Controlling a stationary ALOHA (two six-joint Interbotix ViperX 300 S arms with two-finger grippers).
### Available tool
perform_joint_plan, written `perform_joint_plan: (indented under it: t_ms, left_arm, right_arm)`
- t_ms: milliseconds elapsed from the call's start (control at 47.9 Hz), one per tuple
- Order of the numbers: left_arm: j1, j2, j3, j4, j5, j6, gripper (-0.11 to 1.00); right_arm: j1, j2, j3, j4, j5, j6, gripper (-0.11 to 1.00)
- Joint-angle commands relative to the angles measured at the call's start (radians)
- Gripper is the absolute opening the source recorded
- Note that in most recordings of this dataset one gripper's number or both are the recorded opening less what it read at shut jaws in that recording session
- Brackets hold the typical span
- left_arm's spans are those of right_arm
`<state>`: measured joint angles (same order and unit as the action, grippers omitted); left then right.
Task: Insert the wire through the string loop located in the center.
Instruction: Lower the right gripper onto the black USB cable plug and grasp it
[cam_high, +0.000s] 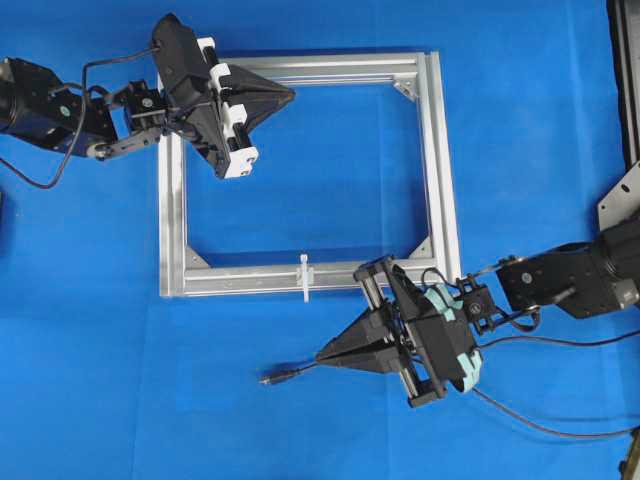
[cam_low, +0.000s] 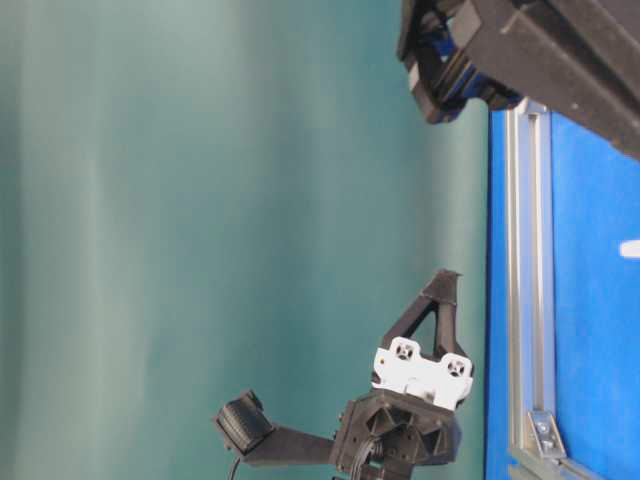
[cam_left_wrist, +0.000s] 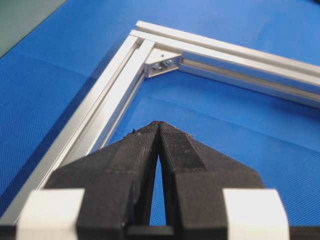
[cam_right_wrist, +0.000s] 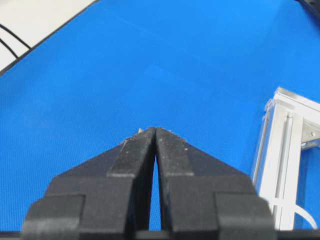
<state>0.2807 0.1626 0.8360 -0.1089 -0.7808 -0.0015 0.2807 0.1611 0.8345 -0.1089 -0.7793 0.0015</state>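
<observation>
The wire lies on the blue mat, its dark plug tip (cam_high: 268, 379) pointing left and its length running right under my right gripper (cam_high: 322, 357). That gripper is shut, and in the right wrist view nothing shows between its fingertips (cam_right_wrist: 156, 129). The white string loop (cam_high: 304, 276) sits on the near bar of the silver frame (cam_high: 435, 160), up and left of the right gripper's tip. My left gripper (cam_high: 290, 95) is shut and empty (cam_left_wrist: 159, 124), over the frame's far bar near the far-left corner.
A corner bracket (cam_left_wrist: 162, 61) of the frame lies ahead of the left gripper. Thin black cables (cam_high: 560, 340) trail from the right arm across the mat. A dark panel edge (cam_high: 625, 80) borders the table at the far right.
</observation>
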Motion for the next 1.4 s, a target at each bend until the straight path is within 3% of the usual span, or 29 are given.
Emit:
perform_joint_plan:
  t_ms: [0, 104, 355, 564, 689, 856, 919, 1044, 1378]
  left_arm:
    - [-0.011, -0.043, -0.006, 0.023, -0.002, 0.006, 0.0]
    - [-0.008, -0.046, 0.0, 0.023, 0.0, 0.006, 0.0]
    - [-0.008, -0.048, 0.0, 0.023, 0.0, 0.006, 0.0]
    - [-0.008, -0.046, -0.005, 0.023, 0.0, 0.006, 0.0]
    - [-0.008, -0.048, -0.006, 0.023, 0.0, 0.006, 0.0]
    - [-0.008, -0.049, -0.005, 0.023, -0.002, 0.006, 0.0]
    - [-0.008, -0.049, -0.003, 0.023, 0.0, 0.006, 0.0]
    - [-0.008, -0.049, -0.003, 0.023, 0.0, 0.006, 0.0]
    - [-0.006, -0.049, -0.006, 0.023, 0.0, 0.008, 0.0]
  right_arm:
    - [0.009, -0.038, -0.02, 0.0, -0.002, -0.005, 0.0]
    - [0.009, -0.044, -0.031, 0.0, 0.043, 0.002, -0.05]
    - [0.011, -0.046, -0.052, 0.005, 0.13, 0.04, -0.05]
    - [0.012, -0.046, -0.054, 0.005, 0.14, 0.067, 0.01]
    - [0.018, -0.046, -0.057, 0.005, 0.155, 0.08, 0.22]
    - [0.02, -0.046, -0.054, 0.025, 0.16, 0.087, 0.71]
    - [0.02, -0.044, -0.052, 0.032, 0.161, 0.087, 0.84]
    - [0.023, -0.023, -0.058, 0.041, 0.16, 0.089, 0.76]
    - [0.034, 0.133, -0.101, 0.12, 0.153, 0.089, 0.76]
